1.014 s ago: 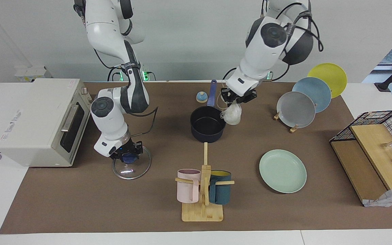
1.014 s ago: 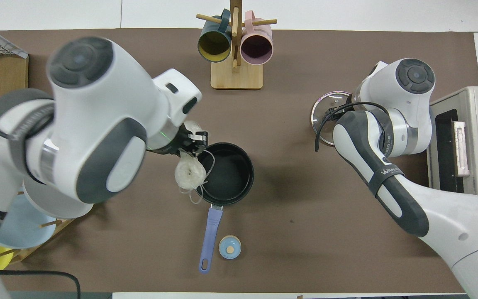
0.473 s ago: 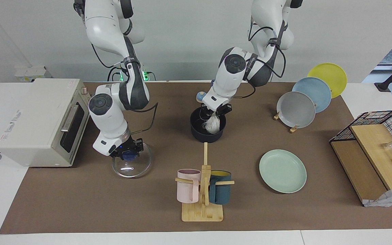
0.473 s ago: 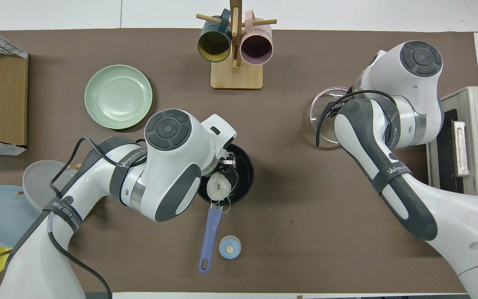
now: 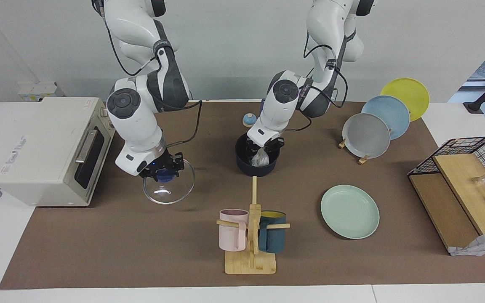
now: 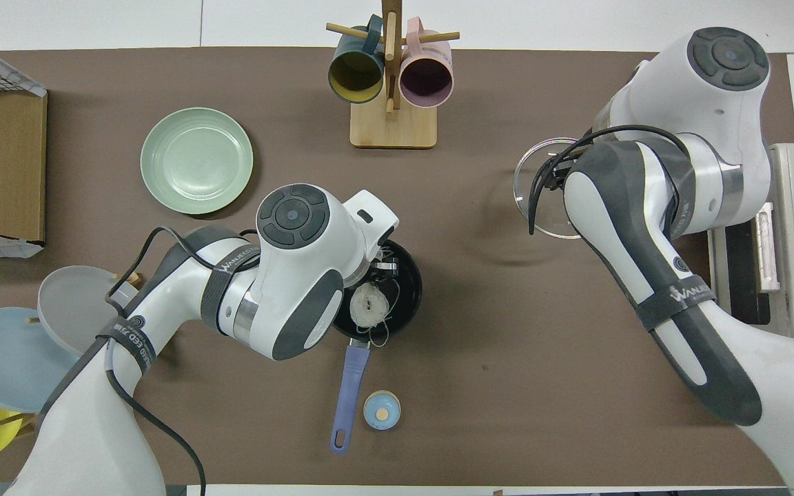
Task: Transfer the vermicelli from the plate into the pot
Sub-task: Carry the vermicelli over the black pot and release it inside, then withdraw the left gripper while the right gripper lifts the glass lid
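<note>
Facing view: my left gripper (image 5: 262, 148) is down in the pot (image 5: 242, 160), letting go of the vermicelli (image 5: 260, 158); my right gripper (image 5: 161, 172) grips a glass lid (image 5: 169, 187) aloft. Overhead view: vermicelli (image 6: 370, 309) inside pot (image 6: 407, 289); mint-green plate (image 6: 196, 160) bare.

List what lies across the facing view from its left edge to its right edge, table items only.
White toaster oven → clear glass lid → dark navy saucepan → mint-green plate → black wire basket.
</note>
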Robot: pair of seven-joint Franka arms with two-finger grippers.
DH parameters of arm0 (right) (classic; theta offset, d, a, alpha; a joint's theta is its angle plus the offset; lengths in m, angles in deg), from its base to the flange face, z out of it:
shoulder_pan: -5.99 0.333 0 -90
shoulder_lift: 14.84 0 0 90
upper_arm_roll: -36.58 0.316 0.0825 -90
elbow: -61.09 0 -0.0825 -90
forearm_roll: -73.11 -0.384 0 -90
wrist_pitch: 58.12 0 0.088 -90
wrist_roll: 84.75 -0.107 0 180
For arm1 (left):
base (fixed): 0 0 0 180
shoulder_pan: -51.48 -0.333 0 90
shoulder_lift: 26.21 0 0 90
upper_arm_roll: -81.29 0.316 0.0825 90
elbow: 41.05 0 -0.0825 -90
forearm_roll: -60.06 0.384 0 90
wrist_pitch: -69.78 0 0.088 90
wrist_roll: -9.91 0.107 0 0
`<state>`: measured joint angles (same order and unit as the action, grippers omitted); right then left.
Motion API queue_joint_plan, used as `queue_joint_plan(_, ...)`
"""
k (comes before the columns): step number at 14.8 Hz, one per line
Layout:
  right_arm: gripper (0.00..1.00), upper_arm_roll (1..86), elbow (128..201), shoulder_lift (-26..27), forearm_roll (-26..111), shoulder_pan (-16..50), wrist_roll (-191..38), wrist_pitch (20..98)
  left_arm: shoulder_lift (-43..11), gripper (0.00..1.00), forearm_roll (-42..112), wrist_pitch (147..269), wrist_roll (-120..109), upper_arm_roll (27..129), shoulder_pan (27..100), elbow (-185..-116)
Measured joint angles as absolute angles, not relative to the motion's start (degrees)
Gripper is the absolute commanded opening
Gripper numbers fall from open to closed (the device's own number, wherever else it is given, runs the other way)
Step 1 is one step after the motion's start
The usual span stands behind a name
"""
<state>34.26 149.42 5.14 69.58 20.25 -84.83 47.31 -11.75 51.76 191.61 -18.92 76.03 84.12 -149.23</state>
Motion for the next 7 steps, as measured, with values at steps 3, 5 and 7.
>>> queue_joint_plan(3, 0.36, 34.7, 148.4, 5.2, 69.6, 22.4, -88.8, 46.1, -13.4, 1.0, 53.6, 186.0, -18.6, 78.3, 84.0, -145.8)
queue_joint_plan(5, 0.34, 34.7, 147.8, 5.2, 69.6, 24.9, -92.5, 46.0, -16.3, 1.0, 54.7, 179.8, -17.7, 81.5, 83.4, -142.1)
queue_joint_plan(7, 0.33, 34.8, 146.5, 5.2, 69.6, 28.1, -98.1, 44.7, -20.0, 1.0, 55.1, 173.7, -13.5, 84.5, 80.2, -138.8)
